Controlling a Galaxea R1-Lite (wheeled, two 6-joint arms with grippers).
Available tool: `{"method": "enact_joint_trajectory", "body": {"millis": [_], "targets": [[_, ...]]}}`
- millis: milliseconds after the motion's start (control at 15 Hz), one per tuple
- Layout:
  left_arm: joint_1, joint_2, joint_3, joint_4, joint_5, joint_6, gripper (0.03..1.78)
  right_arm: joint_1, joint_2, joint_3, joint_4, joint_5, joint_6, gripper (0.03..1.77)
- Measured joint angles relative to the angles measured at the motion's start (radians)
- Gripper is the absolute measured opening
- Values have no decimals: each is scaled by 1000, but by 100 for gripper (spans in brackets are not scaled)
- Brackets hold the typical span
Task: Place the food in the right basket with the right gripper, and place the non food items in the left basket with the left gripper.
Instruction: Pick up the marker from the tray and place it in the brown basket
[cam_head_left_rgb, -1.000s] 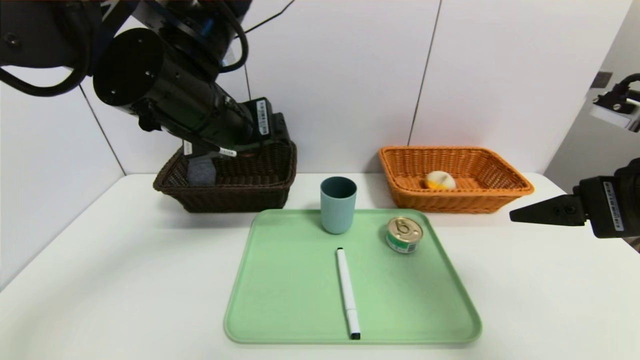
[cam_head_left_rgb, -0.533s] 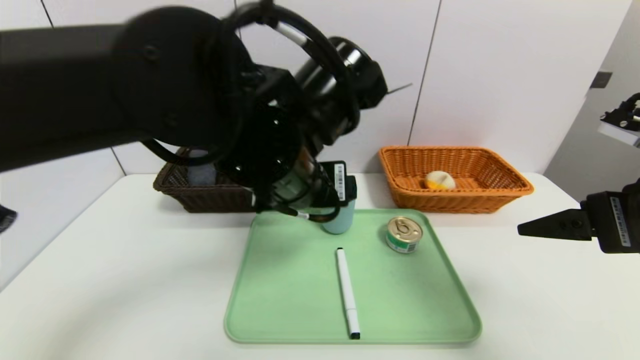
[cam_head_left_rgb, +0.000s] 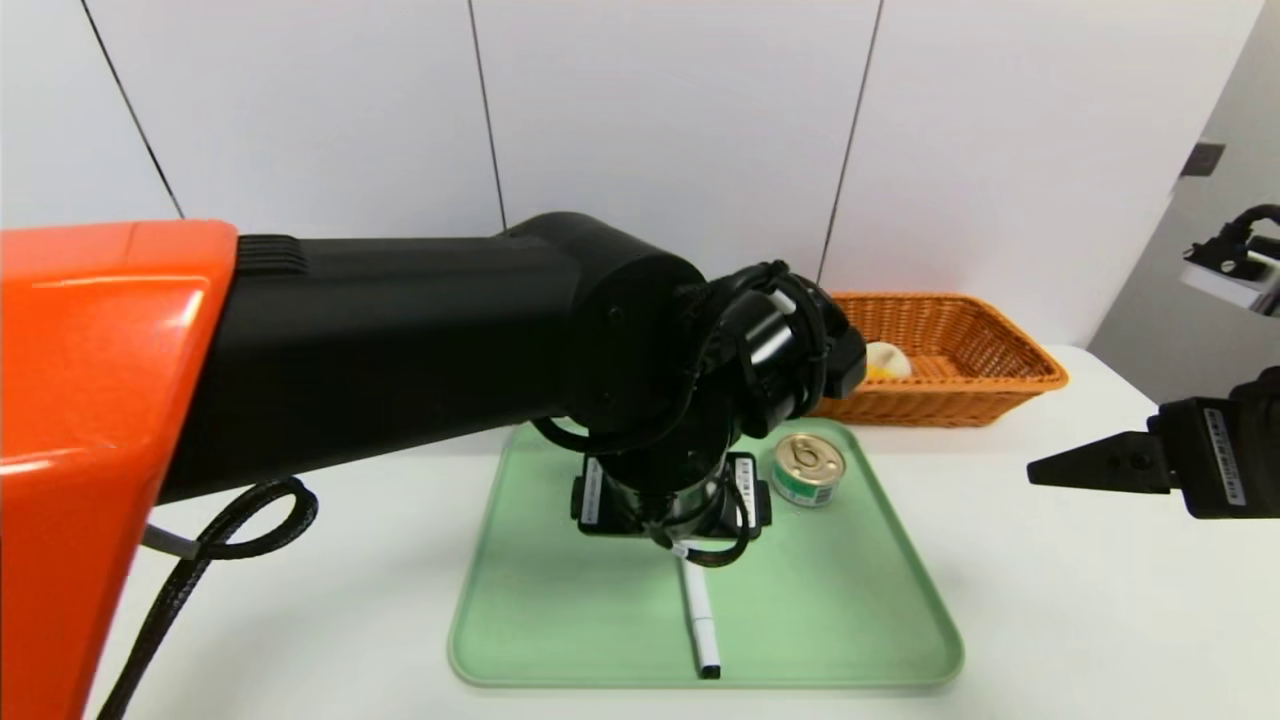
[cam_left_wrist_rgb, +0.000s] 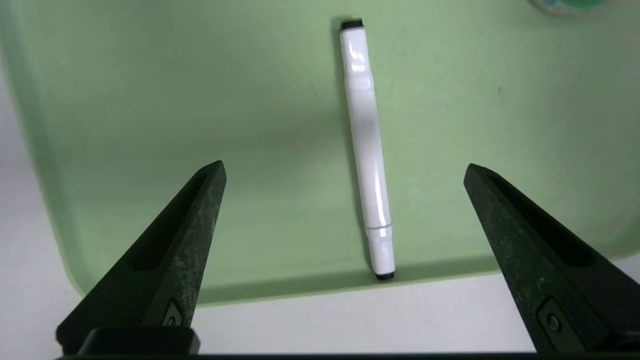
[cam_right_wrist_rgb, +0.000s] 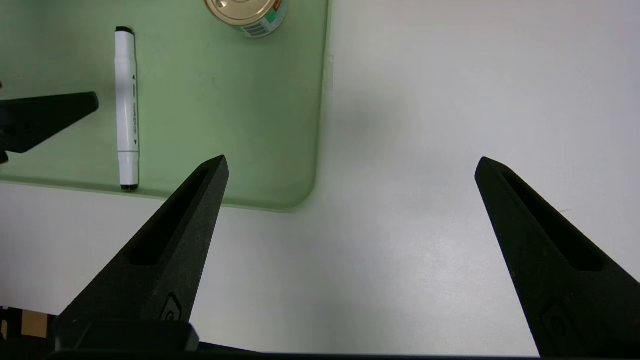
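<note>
The left arm has swung from the dark basket to above the green tray (cam_head_left_rgb: 830, 620). Its left pincer (cam_left_wrist_rgb: 345, 172), spread wide and empty, hovers over the white marker (cam_left_wrist_rgb: 367, 150). The right pincer (cam_right_wrist_rgb: 350, 167) waits spread beside the tray.

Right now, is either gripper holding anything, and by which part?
Nothing is held. The left gripper hangs open above the white marker pen on the green plastic tray; the right gripper is open and empty.

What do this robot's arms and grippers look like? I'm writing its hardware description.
The left arm has a glossy orange shell, then matte black round links with looped black cables and white barcode stickers. Both the left gripper and right gripper have black, tapered, pointed fingers.
</note>
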Motion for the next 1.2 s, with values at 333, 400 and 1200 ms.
{"method": "enact_joint_trajectory", "body": {"millis": [333,400,1200], "targets": [[0,45,0,-3,-38,-20,169,0,6,10,-1,0,0,171],[0,51,0,-5,-39,-21,169,0,6,15,-1,0,0,171],[0,109,-1,-16,-63,-17,169,0,9,22,-2,-2,-3,171]]}}
